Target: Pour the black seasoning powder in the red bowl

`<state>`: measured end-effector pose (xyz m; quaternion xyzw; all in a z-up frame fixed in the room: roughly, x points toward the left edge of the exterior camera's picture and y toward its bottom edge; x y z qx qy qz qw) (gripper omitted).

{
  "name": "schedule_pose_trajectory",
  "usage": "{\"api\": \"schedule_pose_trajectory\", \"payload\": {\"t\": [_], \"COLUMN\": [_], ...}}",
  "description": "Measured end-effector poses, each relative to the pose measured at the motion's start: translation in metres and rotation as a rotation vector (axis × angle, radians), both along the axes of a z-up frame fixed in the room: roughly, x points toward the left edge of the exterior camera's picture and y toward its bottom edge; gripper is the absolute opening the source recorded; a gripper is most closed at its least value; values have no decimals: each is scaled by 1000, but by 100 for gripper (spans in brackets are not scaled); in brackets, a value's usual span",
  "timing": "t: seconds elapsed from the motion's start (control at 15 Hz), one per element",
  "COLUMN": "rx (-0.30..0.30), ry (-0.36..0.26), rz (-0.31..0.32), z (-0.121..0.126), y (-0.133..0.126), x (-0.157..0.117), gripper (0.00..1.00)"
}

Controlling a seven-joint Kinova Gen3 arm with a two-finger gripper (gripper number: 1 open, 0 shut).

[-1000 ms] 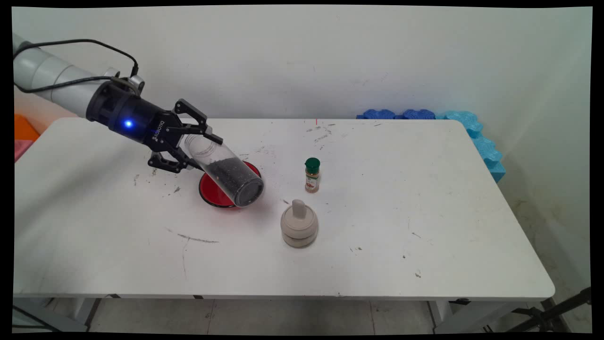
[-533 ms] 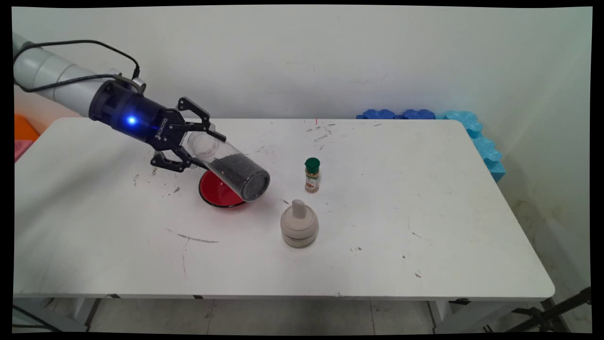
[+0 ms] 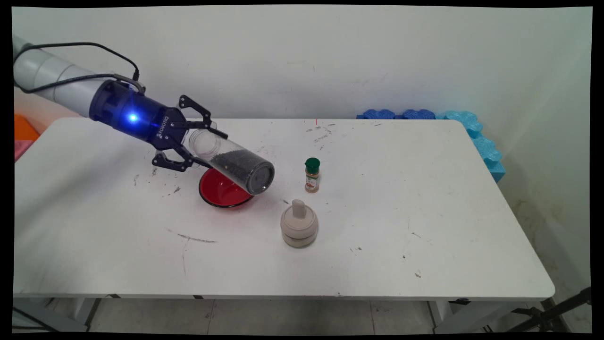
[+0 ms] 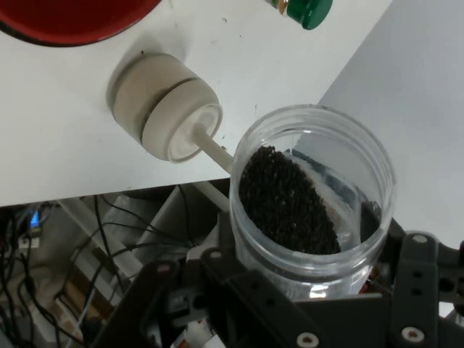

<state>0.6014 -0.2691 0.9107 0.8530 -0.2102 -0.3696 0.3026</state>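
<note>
My gripper (image 3: pixel 200 141) is shut on a clear jar (image 3: pixel 236 163) of black grains, held near its upper-left end. The jar slants down to the right, and its lower end hangs above the right rim of a red bowl (image 3: pixel 222 191). The grains (image 4: pixel 286 203) lie along the jar's low side. In the hand view the jar (image 4: pixel 312 196) rises between my fingers, its round rim facing the camera. Beyond it are a beige lidded pot (image 4: pixel 167 109), the red bowl (image 4: pixel 65 18) and a green cap (image 4: pixel 308 11).
A small spice bottle with a green cap (image 3: pixel 312 175) stands right of the bowl. The beige knobbed pot (image 3: pixel 299 230) sits nearer the front edge. Blue foam pieces (image 3: pixel 472 132) line the table's far right corner. An orange block (image 3: pixel 23 127) lies off the left edge.
The jar has risen and swung toward level, its lower end moving up and right. More of the red bowl shows beneath it.
</note>
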Motion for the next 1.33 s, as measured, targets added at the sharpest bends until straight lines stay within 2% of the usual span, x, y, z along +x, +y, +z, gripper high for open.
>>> {"api": "schedule_pose_trajectory", "payload": {"t": [1.33], "rx": [83], "ry": [106], "rz": [97], "z": [-7], "y": [-5], "x": [-15], "gripper": [0]}}
